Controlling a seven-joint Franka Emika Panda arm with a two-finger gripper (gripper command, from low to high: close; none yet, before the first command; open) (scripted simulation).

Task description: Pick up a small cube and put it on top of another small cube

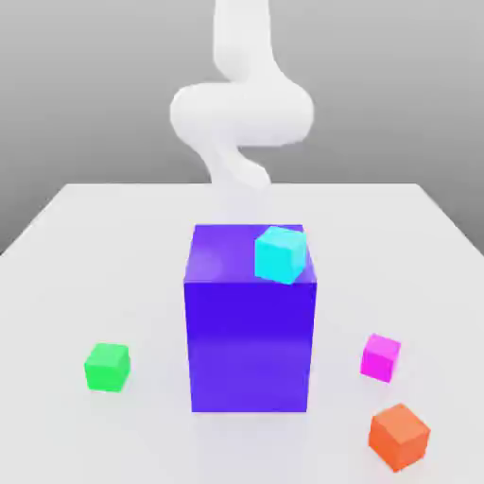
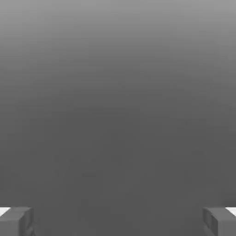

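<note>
beyond the pale table [image 1: 57, 284] the backdrop is a plain grey that fades darker toward the table's far edge, and the white arm [image 1: 243, 113] reaches in from the top of the exterior view.

the small magenta cube [image 1: 380, 358] sits on the table toward the exterior view's right, with an orange cube [image 1: 399, 437] near it. the small green cube [image 1: 108, 367] rests toward the exterior view's left. between magenta and green stands the tall blue-violet block [image 1: 250, 345], with a cyan cube [image 1: 281, 255] on its top, near the edge on the exterior view's right.

the step in hand looks to be the very start: neither task cube is stacked, and the approach to the magenta one is still to be made. in the hand view the gripper [image 2: 118, 222] has its two fingers spread well apart, nothing between them. the next move likely calls for turning the hand down and bringing it over the magenta cube, keeping clear of the block and the orange cube, then lowering so that the fingers straddle it.

the exterior view gives the layout of cubes and block; the hand view gives the spread fingertips against a smooth grey gradient, which suggests the hand points away from the work.
</note>
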